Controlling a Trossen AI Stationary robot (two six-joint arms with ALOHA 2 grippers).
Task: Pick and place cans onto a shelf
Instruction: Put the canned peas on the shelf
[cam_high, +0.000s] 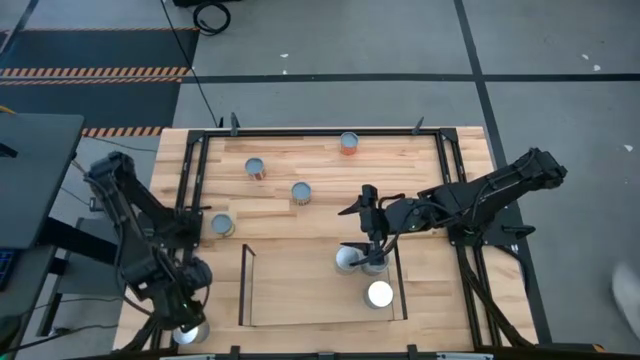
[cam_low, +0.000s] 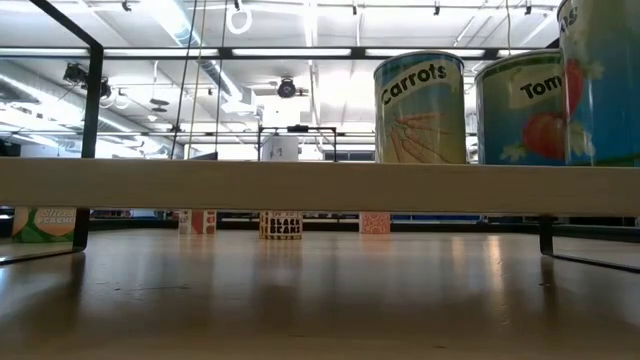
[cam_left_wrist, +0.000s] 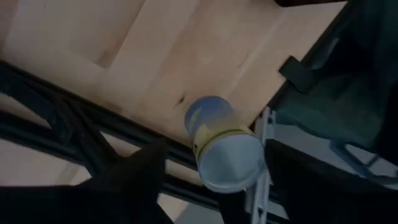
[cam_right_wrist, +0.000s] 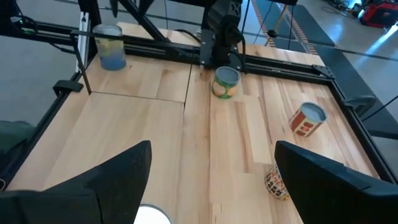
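My left gripper (cam_high: 188, 322) is open at the table's near left corner. Its fingers are above a blue-and-yellow can (cam_left_wrist: 222, 150) that stands by the black frame. My right gripper (cam_high: 370, 250) is open above the right part of the shelf (cam_high: 246, 285), over two cans (cam_high: 350, 260); a white can top (cam_right_wrist: 152, 216) shows below its fingers. A third can (cam_high: 378, 294) stands on the shelf nearer the table's front edge. In the low view the shelf cans (cam_low: 420, 108) stand upright on the wood board (cam_low: 200, 187).
Loose cans stand on the table: an orange one (cam_high: 347, 143) at the far edge, two (cam_high: 257, 169) (cam_high: 301, 192) in the middle, and one (cam_high: 222, 225) by the left rail. The large black frame (cam_high: 195, 160) edges the table. The shelf's left half is bare wood.
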